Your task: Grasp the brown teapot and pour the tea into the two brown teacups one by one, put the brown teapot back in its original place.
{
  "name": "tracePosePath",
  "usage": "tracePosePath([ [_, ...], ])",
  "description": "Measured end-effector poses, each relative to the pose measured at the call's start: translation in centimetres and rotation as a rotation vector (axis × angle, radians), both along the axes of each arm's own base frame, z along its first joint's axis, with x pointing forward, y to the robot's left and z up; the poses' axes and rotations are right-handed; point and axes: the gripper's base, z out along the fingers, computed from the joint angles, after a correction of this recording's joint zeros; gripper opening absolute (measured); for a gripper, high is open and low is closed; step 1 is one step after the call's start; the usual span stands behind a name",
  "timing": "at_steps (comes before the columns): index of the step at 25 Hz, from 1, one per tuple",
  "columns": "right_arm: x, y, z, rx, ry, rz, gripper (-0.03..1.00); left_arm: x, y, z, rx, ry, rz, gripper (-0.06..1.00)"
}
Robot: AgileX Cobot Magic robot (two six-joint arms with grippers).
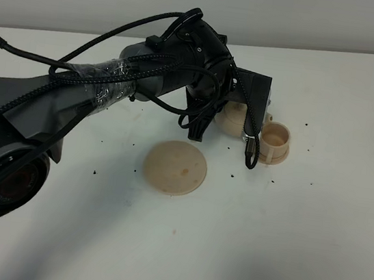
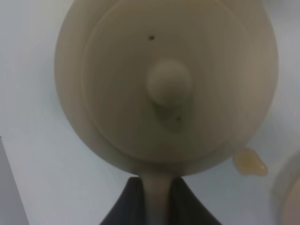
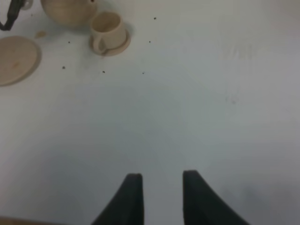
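Observation:
The brown teapot (image 1: 231, 121) sits just right of the table's middle, partly hidden under my left gripper (image 1: 222, 114). From the left wrist view I look straight down on the teapot (image 2: 164, 70) and its lid knob. The left gripper (image 2: 157, 190) is shut on the teapot's loop handle, which is pinched between the dark fingers (image 2: 126, 206). One brown teacup (image 1: 274, 142) stands just right of the teapot; I cannot make out the other. The round saucer (image 1: 175, 167), the original place, lies bare in front of the teapot. My right gripper (image 3: 161, 187) hovers open over bare table, far from the teacup (image 3: 108, 29).
The left arm's dark body and looped cables (image 1: 112, 82) stretch from the lower left across to the teapot. Small dark specks (image 1: 93, 169) dot the white table (image 1: 312, 239). A small tan blob (image 2: 251, 161) lies beside the teapot.

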Motion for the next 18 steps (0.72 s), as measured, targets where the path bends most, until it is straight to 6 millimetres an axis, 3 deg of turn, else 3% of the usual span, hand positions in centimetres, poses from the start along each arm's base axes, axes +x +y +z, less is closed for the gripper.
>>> tracePosePath([
  [5,0.0,0.0,0.0,0.000,0.000,0.000,0.24,0.1,-0.1,0.2,-0.005,-0.005,0.001,0.16],
  [12,0.0,0.0,0.0,0.000,0.000,0.000,0.24,0.6,-0.7,2.4,-0.058,-0.033,0.018,0.16],
  [18,0.0,0.0,0.0,0.000,0.000,0.000,0.24,0.7,-0.7,2.5,-0.031,-0.042,-0.023,0.16],
])
